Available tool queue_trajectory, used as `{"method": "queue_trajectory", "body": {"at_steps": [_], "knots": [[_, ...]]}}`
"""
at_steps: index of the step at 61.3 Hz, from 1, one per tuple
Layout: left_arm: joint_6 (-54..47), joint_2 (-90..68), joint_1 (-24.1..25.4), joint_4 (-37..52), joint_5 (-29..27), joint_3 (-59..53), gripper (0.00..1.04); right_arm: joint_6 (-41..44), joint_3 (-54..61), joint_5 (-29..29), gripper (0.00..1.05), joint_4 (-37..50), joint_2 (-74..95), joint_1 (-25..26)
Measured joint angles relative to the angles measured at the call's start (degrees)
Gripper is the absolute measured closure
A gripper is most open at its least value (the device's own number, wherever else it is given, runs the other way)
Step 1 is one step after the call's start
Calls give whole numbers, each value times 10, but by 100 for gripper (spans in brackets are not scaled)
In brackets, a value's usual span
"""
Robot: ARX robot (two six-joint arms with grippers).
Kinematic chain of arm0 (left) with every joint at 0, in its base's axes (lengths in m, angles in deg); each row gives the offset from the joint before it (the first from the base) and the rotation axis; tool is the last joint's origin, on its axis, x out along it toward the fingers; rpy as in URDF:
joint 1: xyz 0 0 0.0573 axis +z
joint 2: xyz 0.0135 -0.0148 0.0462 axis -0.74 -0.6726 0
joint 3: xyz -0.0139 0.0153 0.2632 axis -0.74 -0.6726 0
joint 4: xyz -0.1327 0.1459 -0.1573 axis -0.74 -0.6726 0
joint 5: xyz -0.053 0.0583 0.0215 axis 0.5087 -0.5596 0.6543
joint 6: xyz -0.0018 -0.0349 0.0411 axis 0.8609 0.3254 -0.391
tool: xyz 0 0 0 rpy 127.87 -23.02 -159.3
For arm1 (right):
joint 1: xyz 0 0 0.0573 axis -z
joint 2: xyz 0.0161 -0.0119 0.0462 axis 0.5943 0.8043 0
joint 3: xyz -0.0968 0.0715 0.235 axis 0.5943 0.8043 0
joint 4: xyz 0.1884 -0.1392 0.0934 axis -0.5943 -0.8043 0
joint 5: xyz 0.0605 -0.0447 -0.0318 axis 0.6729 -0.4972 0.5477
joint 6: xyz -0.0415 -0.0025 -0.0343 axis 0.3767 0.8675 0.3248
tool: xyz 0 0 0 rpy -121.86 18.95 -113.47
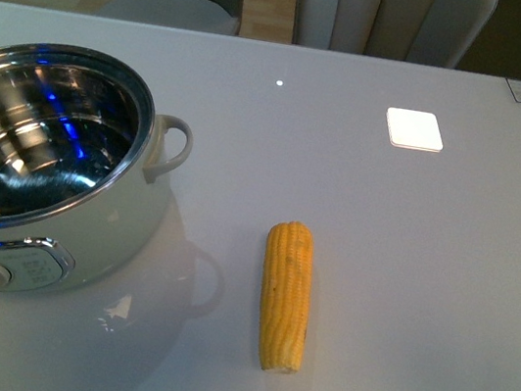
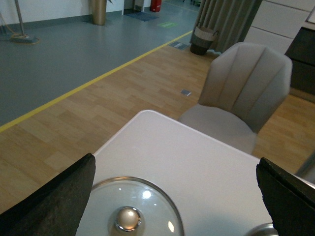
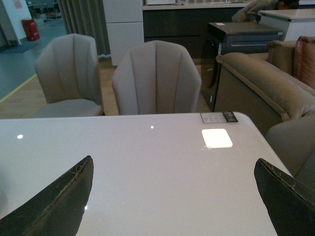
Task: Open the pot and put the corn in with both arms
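- The pot [image 1: 125, 234] stood at the left of the surface [image 1: 428, 262] with no lid on it, its steel bowl bare and empty.
- The glass lid [image 2: 152, 206], with its pale knob [image 2: 127, 219], lay on the surface beneath the left claw [image 2: 174, 169]. The opening step therefore looked done.
- The corn [image 1: 286, 294] lay flat on the surface to the right of the pot, apart from it. Its length ran roughly away from the robot, with the blunt end nearest.
- The left claw's fingers were spread wide and held nothing.
- The right claw [image 3: 173, 167] was likewise spread and empty above bare surface. The corn did not show in its wrist view.
- The step in hand was probably fetching the corn, and the right arm was the nearer one for it.
- To do it well, the right claw should come down over the middle of the cob with its fingers either side of the width, not the length.
- It should close firmly, because a round cob may roll or slip out.
- It should lift the cob above the rim and handle before moving across, then lower it into the bowl before letting go.
- The left arm would do best to stay clear of the pot's mouth.
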State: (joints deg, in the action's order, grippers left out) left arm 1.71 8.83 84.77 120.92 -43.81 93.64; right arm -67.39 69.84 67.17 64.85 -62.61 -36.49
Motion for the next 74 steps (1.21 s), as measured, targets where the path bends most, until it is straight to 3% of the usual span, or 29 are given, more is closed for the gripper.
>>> {"method": "queue_trajectory", "body": {"at_steps": [10,15,18,22,32,39,51,69,71,74], "knots": [[12,74,-8,-30,5,-9,7,0,0,0,9,0,0,0],[-32,82,-8,6,133,-34,22,0,0,0,9,0,0,0],[-53,105,-27,5,166,-60,31,0,0,1,9,0,0,0],[-68,139,-54,-4,157,-90,41,0,0,1,9,0,0,0],[-83,268,-150,-59,66,-159,82,0,0,0,9,0,0,0],[-84,318,-187,-89,24,-180,102,0,0,0,9,0,0,0],[-86,413,-251,-154,-35,-207,101,0,0,0,9,0,0,0],[-86,494,-305,-201,-91,-232,101,0,0,0,9,0,0,0],[-85,513,-334,-220,-134,-232,101,0,0,0,9,0,0,0],[-86,536,-363,-240,-142,-232,101,0,0,0,9,0,0,0]]}}
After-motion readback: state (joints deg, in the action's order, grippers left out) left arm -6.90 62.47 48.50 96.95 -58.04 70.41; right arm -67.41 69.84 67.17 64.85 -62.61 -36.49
